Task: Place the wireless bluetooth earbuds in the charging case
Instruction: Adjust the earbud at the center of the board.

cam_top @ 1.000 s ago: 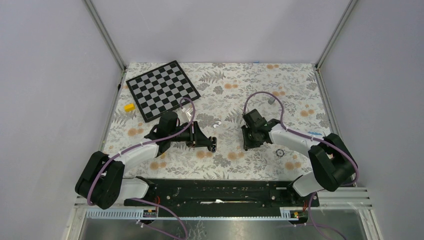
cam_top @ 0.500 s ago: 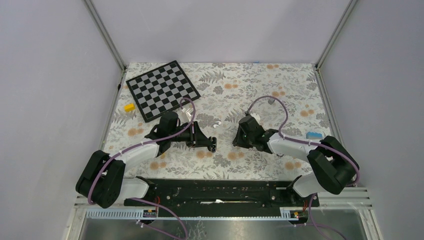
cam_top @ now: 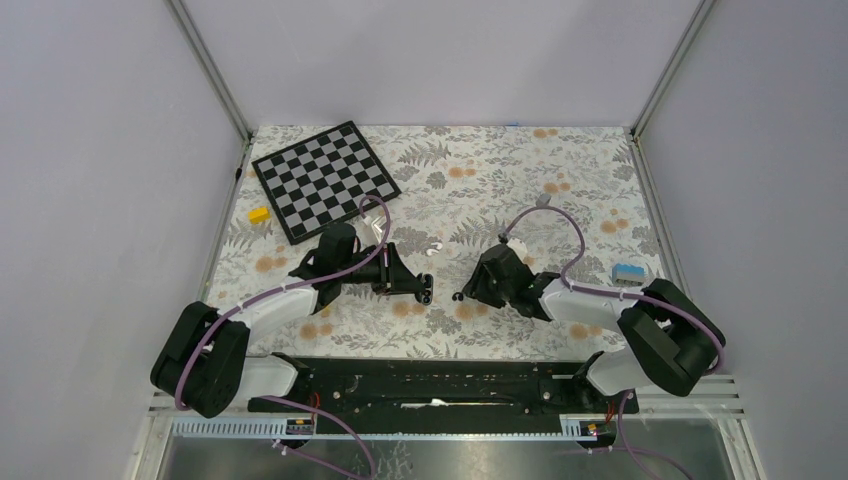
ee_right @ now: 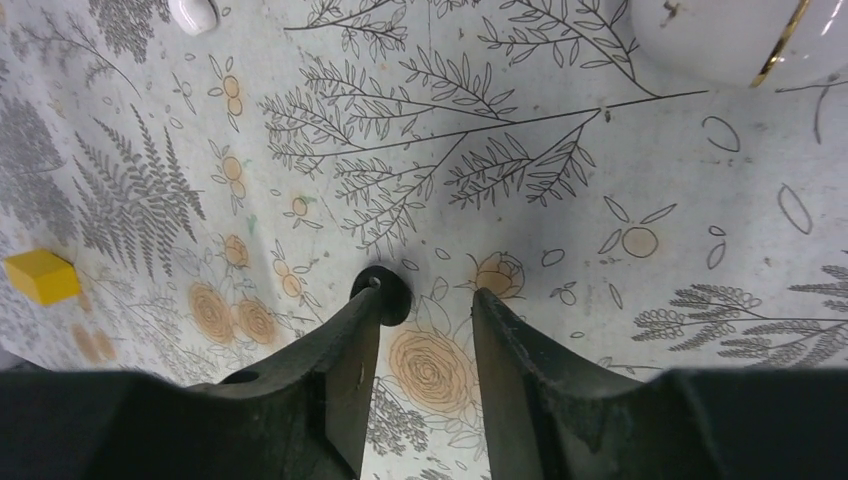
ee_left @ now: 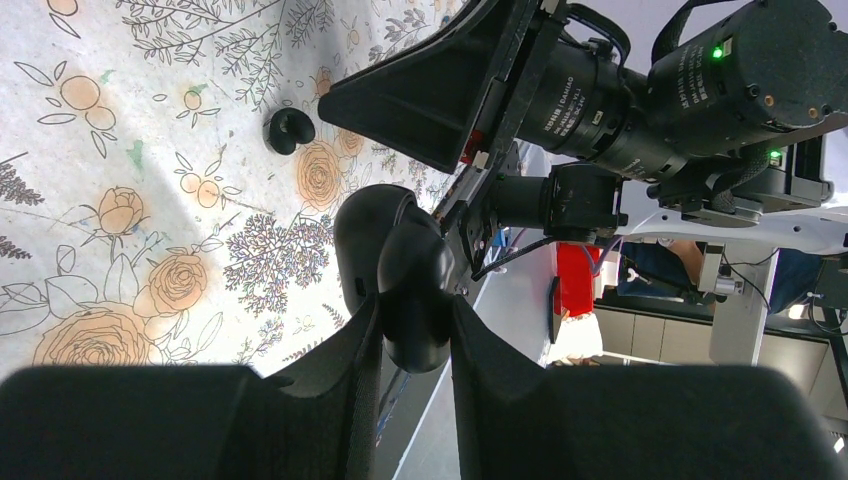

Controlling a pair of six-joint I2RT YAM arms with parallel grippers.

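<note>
While left claw grips open charging case | right claw gapes beside second earbud

A robotics lab test cell. A table covered in floral-print cloth fills the middle of the top view, boxed in by plain pale panel walls on bare aluminium frame posts. Two white-and-black robot arms with loose purple cables are bolted to a black mounting rail along the bottom edge.
</note>
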